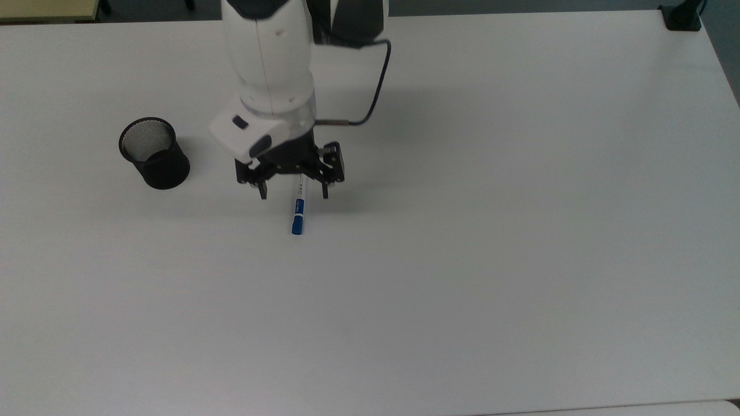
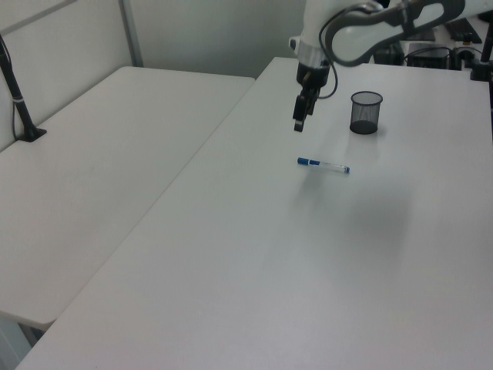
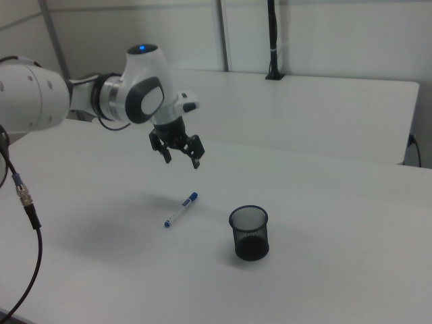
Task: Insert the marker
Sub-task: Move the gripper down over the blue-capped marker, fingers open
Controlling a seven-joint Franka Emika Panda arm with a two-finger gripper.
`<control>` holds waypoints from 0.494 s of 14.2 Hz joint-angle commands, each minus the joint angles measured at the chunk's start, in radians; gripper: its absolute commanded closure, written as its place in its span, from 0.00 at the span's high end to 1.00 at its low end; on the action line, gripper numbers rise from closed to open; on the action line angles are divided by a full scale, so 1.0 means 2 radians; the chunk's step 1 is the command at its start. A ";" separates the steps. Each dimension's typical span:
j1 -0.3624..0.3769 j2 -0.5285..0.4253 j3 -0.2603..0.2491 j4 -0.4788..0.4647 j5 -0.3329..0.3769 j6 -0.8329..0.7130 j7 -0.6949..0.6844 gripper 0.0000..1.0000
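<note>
The marker (image 1: 298, 211) (image 2: 323, 164) (image 3: 180, 210), white with a blue cap, lies flat on the white table (image 1: 520, 231). A black mesh cup (image 1: 154, 153) (image 2: 366, 112) (image 3: 249, 233) stands upright and empty toward the top view's left. My gripper (image 1: 294, 196) (image 2: 299, 123) (image 3: 182, 162) hangs open in the air above the marker, fingers pointing down, one to each side of the marker's barrel in the top view. The left view and right view show it well above the table, touching nothing. The black gripper hides the marker's far end in the top view.
A black cable (image 1: 376, 86) loops off the arm. A black clamp (image 1: 682, 17) sits at the table's far corner on the top view's right. A second white table (image 2: 92, 177) adjoins on the left view's left, with a black post (image 2: 19, 100).
</note>
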 commanded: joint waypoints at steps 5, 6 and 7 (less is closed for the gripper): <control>0.007 0.019 -0.005 -0.060 -0.013 0.079 0.042 0.83; 0.007 0.020 -0.005 -0.067 -0.018 0.079 0.042 0.83; 0.007 0.021 -0.005 -0.073 -0.034 0.081 0.042 0.83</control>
